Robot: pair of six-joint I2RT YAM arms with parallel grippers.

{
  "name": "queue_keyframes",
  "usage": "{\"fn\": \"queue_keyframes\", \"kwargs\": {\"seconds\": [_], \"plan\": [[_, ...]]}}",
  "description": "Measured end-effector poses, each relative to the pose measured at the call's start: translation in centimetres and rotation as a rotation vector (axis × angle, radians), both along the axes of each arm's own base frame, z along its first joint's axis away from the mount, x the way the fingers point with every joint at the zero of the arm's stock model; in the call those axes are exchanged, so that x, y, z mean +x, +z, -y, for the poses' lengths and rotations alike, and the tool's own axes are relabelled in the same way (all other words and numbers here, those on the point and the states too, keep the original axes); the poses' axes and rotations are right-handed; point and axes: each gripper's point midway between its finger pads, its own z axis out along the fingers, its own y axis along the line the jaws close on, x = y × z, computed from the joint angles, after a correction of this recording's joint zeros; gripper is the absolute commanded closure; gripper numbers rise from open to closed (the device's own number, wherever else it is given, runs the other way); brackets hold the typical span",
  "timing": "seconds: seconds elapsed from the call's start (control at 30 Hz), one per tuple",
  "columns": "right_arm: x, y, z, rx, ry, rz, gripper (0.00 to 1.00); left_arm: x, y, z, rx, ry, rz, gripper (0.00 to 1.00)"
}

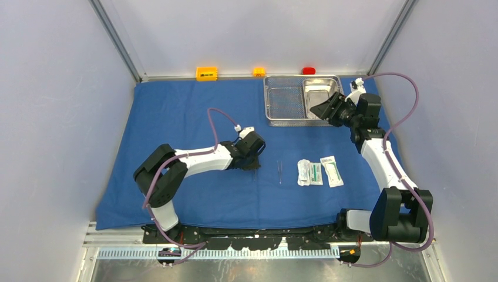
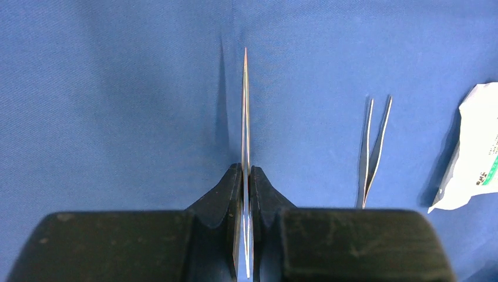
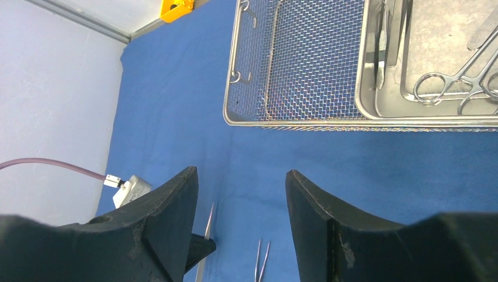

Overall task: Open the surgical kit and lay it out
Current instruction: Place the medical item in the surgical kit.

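Note:
The blue cloth wrap [image 1: 194,117] lies spread flat over the table. My left gripper [image 1: 253,164] [image 2: 246,167] is low over it, shut on a thin pointed steel instrument [image 2: 245,106] seen edge-on. Steel forceps [image 1: 279,172] [image 2: 373,153] lie on the cloth just right of it, then white-green packets [image 1: 309,172] [image 2: 475,158]. The steel mesh tray [image 1: 285,103] [image 3: 230,88] stands at the back with the smaller steel pan [image 1: 320,94] [image 3: 367,88] inside it. Ring-handled instruments [image 3: 458,88] lie in the pan. My right gripper [image 1: 320,110] [image 3: 241,173] hovers open and empty at the tray's near edge.
Orange [image 1: 207,73] [image 3: 176,7], yellow [image 1: 259,71] and red [image 1: 309,70] blocks sit on the ledge behind the cloth. Grey walls close in both sides and the back. The left arm's purple cable [image 1: 220,117] loops above the cloth.

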Motion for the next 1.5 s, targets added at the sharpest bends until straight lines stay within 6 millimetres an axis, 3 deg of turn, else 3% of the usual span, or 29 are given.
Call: {"fn": "queue_keyframes", "kwargs": {"seconds": [0.83,1.5], "plan": [[-0.44,-0.12,0.2,0.001,-0.005,0.002,0.39,-0.39,-0.85,-0.77,0.019,0.005,-0.004,1.0],[-0.47,-0.26,0.44,0.001,-0.012,0.0,0.4,-0.36,-0.84,-0.69,0.008,0.005,0.001,0.84]]}}
